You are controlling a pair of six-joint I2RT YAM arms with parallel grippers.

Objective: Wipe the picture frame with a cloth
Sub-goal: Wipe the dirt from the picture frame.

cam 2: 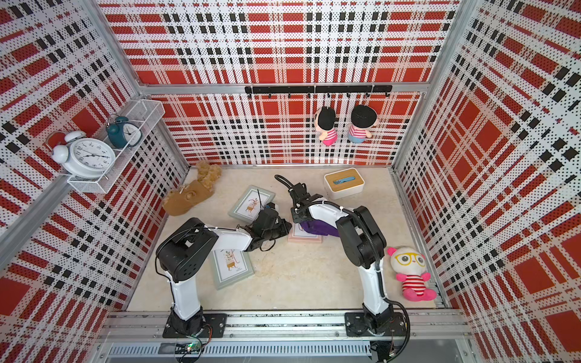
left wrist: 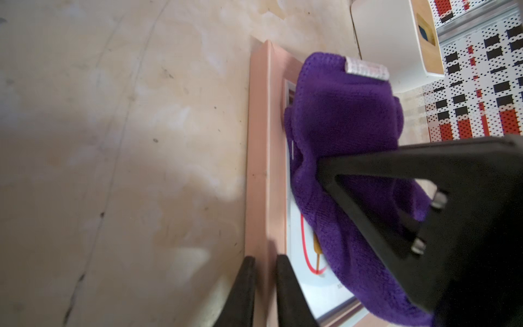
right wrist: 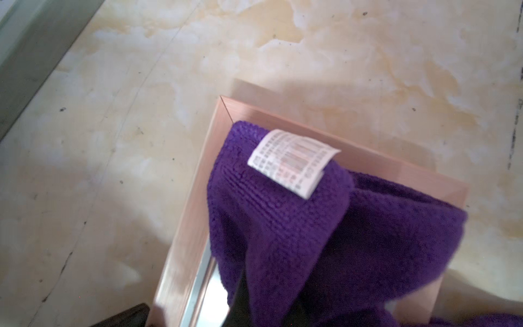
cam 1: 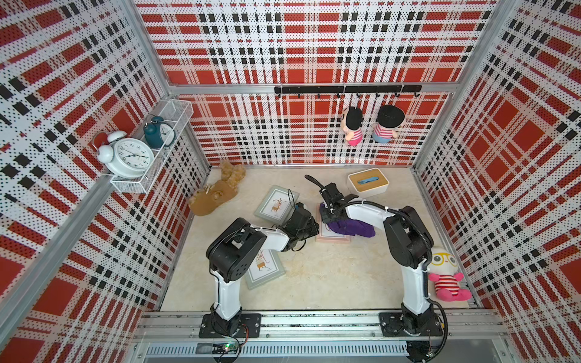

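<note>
Cloth [right wrist: 283, 226], purple, white tag [right wrist: 291, 161]: lying bunched over one end of the pink frame [left wrist: 257, 170], which is sitting flat on the table [cam 1: 314, 283]. My right gripper [cam 1: 327, 218] is pinching a fold of it, jaws closed. Left gripper [left wrist: 266, 259]: jaws narrow, straddling the frame's side rail and, I judge, clamping it.

Risks I am watching:
- a hard stroke skidding the frame out of that thin pinch
- the wad rolling instead of wiping
- the tag dragging across the glass
</note>
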